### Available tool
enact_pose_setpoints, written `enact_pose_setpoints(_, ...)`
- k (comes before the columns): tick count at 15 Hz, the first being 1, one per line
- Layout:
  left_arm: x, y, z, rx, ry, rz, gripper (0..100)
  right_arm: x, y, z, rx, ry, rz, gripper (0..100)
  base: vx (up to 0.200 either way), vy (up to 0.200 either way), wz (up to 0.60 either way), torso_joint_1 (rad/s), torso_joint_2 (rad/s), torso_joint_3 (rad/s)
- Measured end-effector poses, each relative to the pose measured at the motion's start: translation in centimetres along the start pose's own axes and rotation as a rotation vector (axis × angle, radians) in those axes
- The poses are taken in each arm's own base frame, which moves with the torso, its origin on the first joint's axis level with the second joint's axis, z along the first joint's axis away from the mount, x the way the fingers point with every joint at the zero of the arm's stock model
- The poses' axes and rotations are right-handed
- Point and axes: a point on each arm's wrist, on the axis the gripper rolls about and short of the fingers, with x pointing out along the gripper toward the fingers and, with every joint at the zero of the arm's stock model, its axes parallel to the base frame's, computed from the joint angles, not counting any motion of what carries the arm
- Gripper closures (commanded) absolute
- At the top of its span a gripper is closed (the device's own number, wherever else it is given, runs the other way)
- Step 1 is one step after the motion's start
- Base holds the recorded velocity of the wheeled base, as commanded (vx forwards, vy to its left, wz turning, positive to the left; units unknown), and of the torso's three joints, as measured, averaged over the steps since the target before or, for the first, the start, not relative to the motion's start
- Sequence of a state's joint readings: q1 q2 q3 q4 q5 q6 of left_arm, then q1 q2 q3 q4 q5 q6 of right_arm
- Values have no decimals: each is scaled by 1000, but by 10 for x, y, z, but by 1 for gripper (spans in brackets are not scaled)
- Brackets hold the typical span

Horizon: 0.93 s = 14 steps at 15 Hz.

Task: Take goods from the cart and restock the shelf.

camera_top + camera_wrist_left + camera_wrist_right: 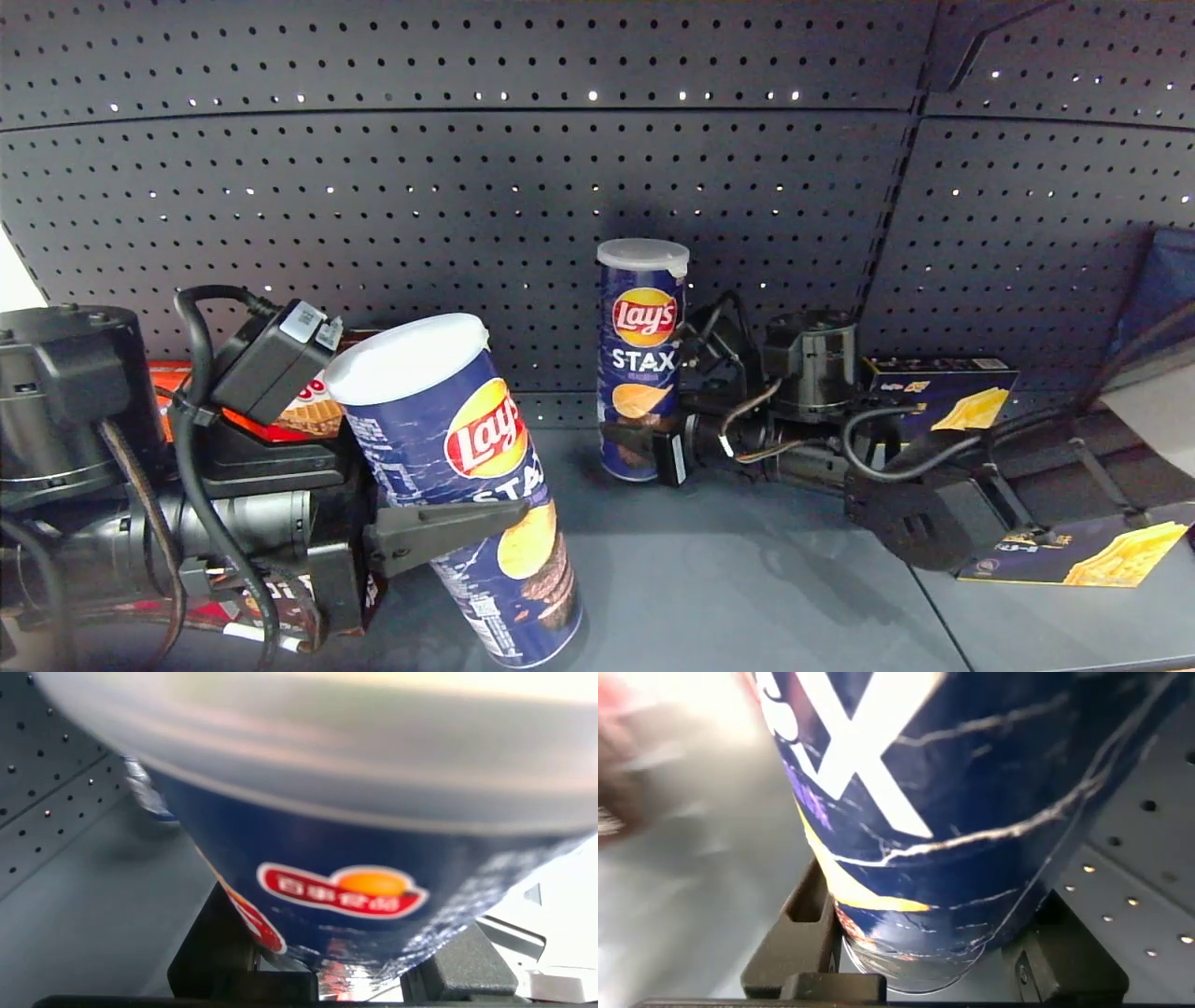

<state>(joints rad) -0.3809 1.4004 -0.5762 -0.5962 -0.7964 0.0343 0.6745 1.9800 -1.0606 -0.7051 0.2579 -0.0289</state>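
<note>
Two blue chip cans with white lids are on the grey shelf [747, 579]. The nearer can [448, 467] leans with its lid to the left and its base low over the shelf's front. My left gripper [467, 539] is shut on its middle; in the left wrist view this can [355, 859] sits between the dark fingers [210, 947]. The farther can [642, 345] stands upright near the pegboard back wall. My right gripper [642, 448] is shut around its lower part, and the right wrist view has the can [934, 812] between the fingers [799, 919].
Red snack boxes [303, 411] lie behind the left arm at the shelf's left. Dark blue boxes with yellow print stand at the back right [943, 383] and lie flat at the front right [1092, 555]. The perforated back wall [467, 187] closes the shelf behind.
</note>
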Motion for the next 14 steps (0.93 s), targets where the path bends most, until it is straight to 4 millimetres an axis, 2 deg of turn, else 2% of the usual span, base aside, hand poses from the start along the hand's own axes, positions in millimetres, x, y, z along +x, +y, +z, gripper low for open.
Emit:
enact_pose_setpoints(2, 0, 1, 1, 0, -3, 4, 100, -21, 13, 0, 4, 13, 7, 100, 0, 0, 0, 0, 0, 0)
enact_pose_setpoints(4, 0, 1, 2, 2, -5, 10, 100, -48, 24, -9, 7, 36, 14, 100, 0, 0, 0, 0, 0, 0)
enact_pose_setpoints(8, 2, 3, 5, 9, -10, 45, 100, -97, 39, -35, 2, 21, 22, 100, 0, 0, 0, 0, 0, 0)
enact_pose_setpoints(11, 4, 4, 5, 8, -6, 64, 100, -115, 47, -52, -2, -6, 36, 100, 0, 0, 0, 0, 0, 0)
enact_pose_setpoints(14, 5, 4, 5, 6, -4, 66, 100, -116, 54, -61, -5, -18, 60, 100, 0, 0, 0, 0, 0, 0)
